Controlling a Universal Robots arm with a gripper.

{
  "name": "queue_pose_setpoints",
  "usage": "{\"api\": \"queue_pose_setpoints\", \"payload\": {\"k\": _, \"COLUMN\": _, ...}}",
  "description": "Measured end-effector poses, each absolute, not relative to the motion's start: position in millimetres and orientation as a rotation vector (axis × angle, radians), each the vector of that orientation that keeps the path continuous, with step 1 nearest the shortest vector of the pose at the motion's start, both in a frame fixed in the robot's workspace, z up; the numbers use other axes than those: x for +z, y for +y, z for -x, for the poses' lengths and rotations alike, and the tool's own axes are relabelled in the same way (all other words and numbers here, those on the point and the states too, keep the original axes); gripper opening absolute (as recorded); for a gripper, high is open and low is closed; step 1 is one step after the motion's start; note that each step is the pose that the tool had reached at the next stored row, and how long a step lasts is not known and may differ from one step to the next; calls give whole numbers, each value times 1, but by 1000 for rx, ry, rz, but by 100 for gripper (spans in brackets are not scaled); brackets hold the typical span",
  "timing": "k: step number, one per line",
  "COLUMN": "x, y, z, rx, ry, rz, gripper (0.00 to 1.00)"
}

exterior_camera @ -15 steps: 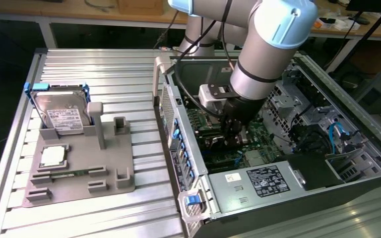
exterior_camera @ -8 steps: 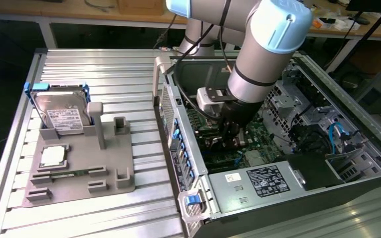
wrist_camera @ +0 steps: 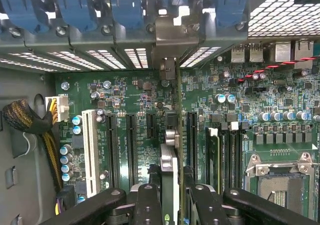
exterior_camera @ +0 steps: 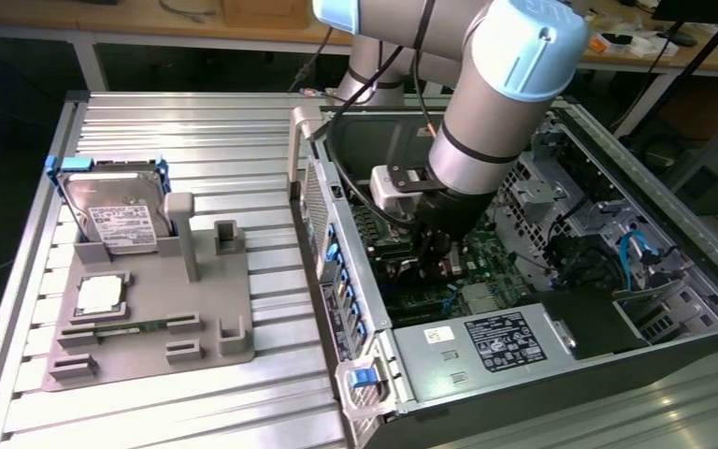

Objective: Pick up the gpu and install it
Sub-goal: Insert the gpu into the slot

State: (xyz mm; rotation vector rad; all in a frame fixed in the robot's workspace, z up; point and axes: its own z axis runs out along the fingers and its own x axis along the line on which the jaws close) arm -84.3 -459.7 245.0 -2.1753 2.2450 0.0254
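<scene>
**Gripper** (wrist_camera: 170,197): two black fingers (wrist_camera: 147,202) closed part-way on the gpu (wrist_camera: 169,160), one on each face of the card. It is low inside the computer case (exterior_camera: 696,313), over the motherboard (wrist_camera: 130,95).

**Gpu**: thin card seen edge-on, upright between rows of dark slots. Its far end reaches the case's rear wall under the blue clips (wrist_camera: 125,5). Whether its lower edge sits in a slot cannot be told.

**Inside the case**: white slot (wrist_camera: 90,150), bare processor socket (wrist_camera: 280,185), braided cable bundle (wrist_camera: 25,120), and a power supply (exterior_camera: 490,341) at the near end.

**Table** (exterior_camera: 209,122): ribbed aluminium. The open case lies along the edge at the exterior view's right.

**Grey holder** (exterior_camera: 228,309): towards the opposite edge, apart from the case. It carries a hard drive (exterior_camera: 116,210) in a blue frame, upright, a processor chip (exterior_camera: 100,295) lying flat, and a green memory stick (exterior_camera: 128,326).

**Room**: wooden workbench (exterior_camera: 147,19) beyond the table's far edge.
</scene>
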Motion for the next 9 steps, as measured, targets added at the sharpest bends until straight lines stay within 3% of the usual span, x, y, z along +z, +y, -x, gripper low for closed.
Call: {"api": "queue_pose_setpoints", "payload": {"k": 9, "x": 241, "y": -460, "z": 84, "rx": 25, "ry": 2245, "rz": 2175, "gripper": 27}}
